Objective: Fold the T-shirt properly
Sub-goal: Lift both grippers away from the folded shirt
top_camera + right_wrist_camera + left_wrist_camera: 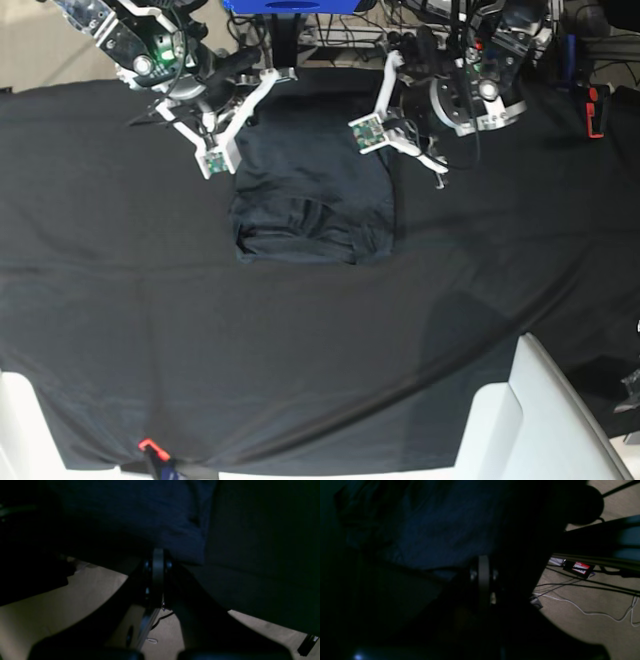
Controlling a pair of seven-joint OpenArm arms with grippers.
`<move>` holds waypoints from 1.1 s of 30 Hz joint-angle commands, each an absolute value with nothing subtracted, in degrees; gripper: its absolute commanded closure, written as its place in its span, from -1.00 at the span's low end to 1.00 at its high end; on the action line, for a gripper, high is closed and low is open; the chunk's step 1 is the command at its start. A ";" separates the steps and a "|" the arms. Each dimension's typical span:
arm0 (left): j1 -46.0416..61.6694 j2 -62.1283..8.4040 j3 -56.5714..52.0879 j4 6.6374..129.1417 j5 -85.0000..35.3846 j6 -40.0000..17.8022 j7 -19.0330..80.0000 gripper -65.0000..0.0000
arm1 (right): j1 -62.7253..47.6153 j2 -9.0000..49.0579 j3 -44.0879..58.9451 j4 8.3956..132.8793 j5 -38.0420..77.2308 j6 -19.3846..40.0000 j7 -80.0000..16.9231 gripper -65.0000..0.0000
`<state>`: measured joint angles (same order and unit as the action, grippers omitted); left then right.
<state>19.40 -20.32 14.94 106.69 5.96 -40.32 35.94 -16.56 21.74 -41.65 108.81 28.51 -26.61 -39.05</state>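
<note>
Both tools, left tool (392,122) and right tool (262,82), are shut at the T-shirt (315,190) edges.

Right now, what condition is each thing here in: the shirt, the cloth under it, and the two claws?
T-shirt: partly folded into a rough rectangle, bunched at its lower edge.
Black tablecloth: spread over the table, gently creased.
Left claw: shut, at the shirt's upper corner.
Right claw: shut, at the shirt's other upper corner; whether either grips fabric is too dark to tell.

Both wrist views too dark for T-shirt (315,190) detail.
</note>
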 commanded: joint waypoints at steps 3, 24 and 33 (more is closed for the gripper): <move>18.95 -20.35 14.73 107.47 5.67 -40.00 34.68 1.00 | -16.66 21.93 -41.27 109.85 28.53 -26.77 -38.20 1.00; 20.97 -20.88 14.73 97.98 5.76 -35.38 34.51 1.00 | -16.66 22.37 -41.01 109.85 28.53 -26.86 -38.11 1.00; 22.29 -20.88 14.55 95.69 5.76 -35.30 34.42 1.00 | -16.66 22.46 -41.01 109.85 28.53 -26.86 -38.11 1.00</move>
